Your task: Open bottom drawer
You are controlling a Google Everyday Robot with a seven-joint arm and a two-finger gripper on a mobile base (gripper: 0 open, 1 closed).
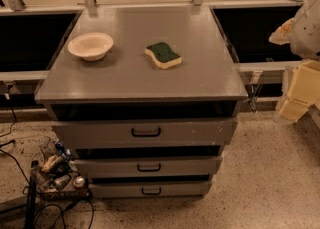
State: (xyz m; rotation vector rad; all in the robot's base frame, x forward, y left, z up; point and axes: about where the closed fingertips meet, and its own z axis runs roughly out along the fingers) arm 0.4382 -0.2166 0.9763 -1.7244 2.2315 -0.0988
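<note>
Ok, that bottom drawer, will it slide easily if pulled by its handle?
Probably. The bottom drawer looks like rigid metal, so it should slide rather than flex; its slim front suggests a light pull. The small black handle may be tight to hook. The claw hangs at the right edge, away from it.

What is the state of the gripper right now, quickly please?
Gripper: at the right edge of the view, apart from the bottom drawer; it is open and holding nothing.
</note>
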